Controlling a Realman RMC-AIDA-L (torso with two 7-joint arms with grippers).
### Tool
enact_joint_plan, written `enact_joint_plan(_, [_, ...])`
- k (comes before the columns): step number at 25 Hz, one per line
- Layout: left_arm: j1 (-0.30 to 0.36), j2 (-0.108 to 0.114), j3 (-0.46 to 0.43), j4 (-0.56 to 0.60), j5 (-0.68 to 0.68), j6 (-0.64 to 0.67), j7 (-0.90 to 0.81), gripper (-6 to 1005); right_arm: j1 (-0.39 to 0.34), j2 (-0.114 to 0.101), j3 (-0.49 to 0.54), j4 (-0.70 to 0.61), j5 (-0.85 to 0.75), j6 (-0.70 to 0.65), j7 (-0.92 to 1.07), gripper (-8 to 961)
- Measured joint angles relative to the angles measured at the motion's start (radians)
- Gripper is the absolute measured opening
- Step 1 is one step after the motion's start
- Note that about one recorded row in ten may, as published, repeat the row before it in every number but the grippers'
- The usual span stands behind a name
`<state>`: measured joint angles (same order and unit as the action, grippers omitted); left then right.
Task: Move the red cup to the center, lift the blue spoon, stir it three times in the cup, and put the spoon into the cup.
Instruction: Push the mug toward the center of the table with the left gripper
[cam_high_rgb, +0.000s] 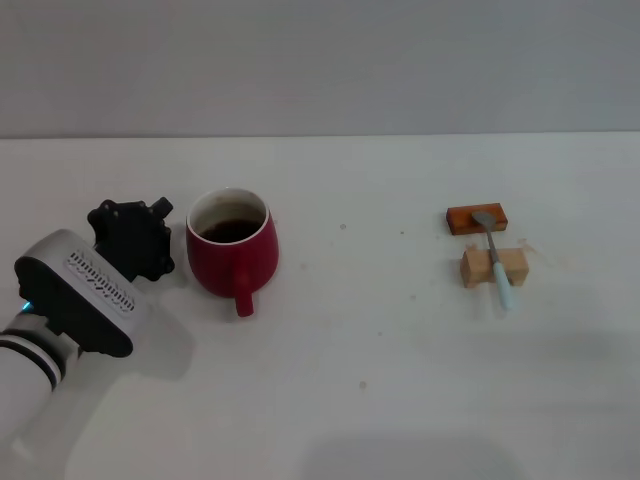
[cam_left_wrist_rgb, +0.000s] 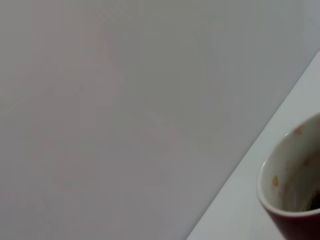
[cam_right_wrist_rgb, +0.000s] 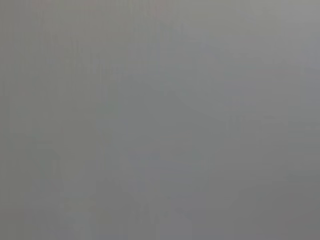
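On the table (cam_high_rgb: 350, 400) there is one red cup (cam_high_rgb: 232, 255), one blue spoon (cam_high_rgb: 497, 268), one orange-brown block (cam_high_rgb: 476, 218) and one light wooden block (cam_high_rgb: 492, 266).

Head view looks down from above onto the counter (cam_high_rgb: 400, 400). Left wrist view sits close beside the red cup (cam_high_rgb: 233, 250), sharing its rim (cam_left_wrist_rgb: 280, 200). Right wrist view shows only blank grey.

A squat dark-red ceramic mug (cam_high_rgb: 232, 250) stands upright at left, holding dark liquid, handle toward the near side. Far right, a slim pale-blue-handled metal spoon (cam_high_rgb: 496, 265) lies across two blocks.
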<state>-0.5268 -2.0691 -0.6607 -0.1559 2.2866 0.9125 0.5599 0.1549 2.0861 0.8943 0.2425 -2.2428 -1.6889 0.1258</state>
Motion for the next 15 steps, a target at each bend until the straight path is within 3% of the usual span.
enact_joint_plan(15, [-0.002,-0.003,0.057,-0.052,0.001,-0.016,-0.001,-1,-0.002,0.0,0.0,-0.002,-0.003,0.0,0.0,742])
